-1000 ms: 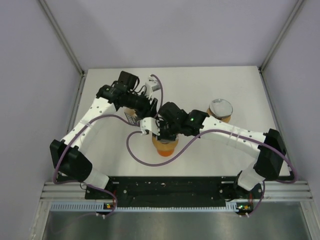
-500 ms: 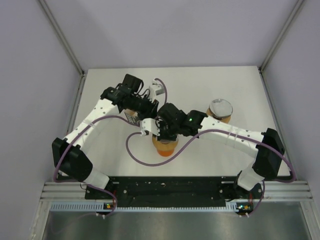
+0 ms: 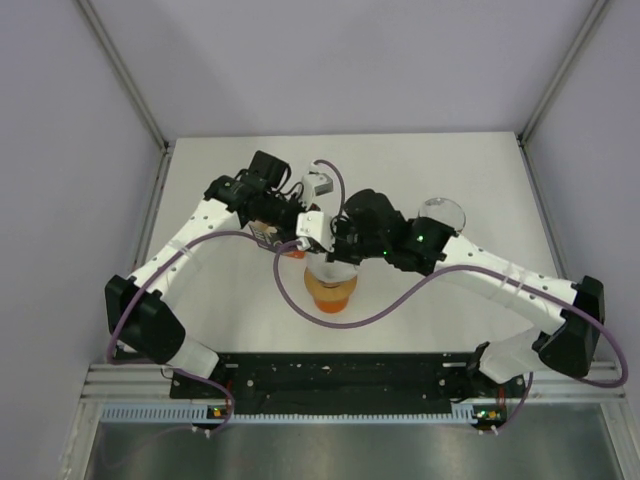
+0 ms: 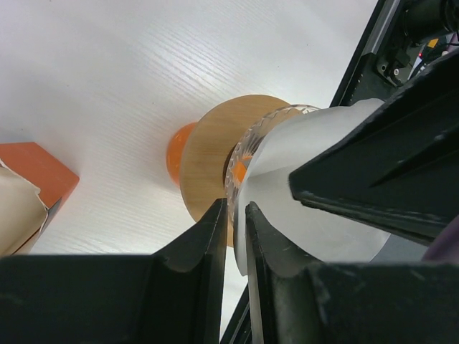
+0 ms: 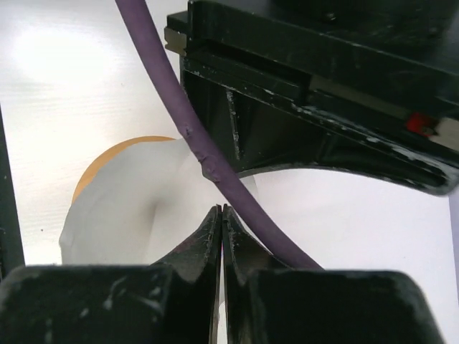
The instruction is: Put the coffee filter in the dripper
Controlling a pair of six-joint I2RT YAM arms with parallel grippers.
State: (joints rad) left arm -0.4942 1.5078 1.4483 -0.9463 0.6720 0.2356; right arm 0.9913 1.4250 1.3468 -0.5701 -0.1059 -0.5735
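The coffee filter (image 3: 323, 268) is a white paper cone sitting at the mouth of the orange dripper (image 3: 331, 293), near the table's front middle. My left gripper (image 3: 303, 240) reaches it from the far left. In the left wrist view its jaws (image 4: 236, 215) are nearly shut, with the filter's (image 4: 315, 236) left edge between them, over the dripper's tan ring (image 4: 208, 161). My right gripper (image 3: 337, 254) comes from the right. In the right wrist view its jaws (image 5: 222, 212) are pressed shut at the filter's (image 5: 122, 215) paper wall.
The small orange carton with cream paper (image 4: 29, 193) lies just left of the dripper, under my left arm. A second orange vessel with a clear lid (image 3: 441, 215) stands to the right, behind my right arm. A purple cable (image 5: 193, 136) crosses the right wrist view.
My right arm has swung out to the right and its wrist has moved up and away. The white filter now shows on top of the dripper. My left gripper moved slightly down.
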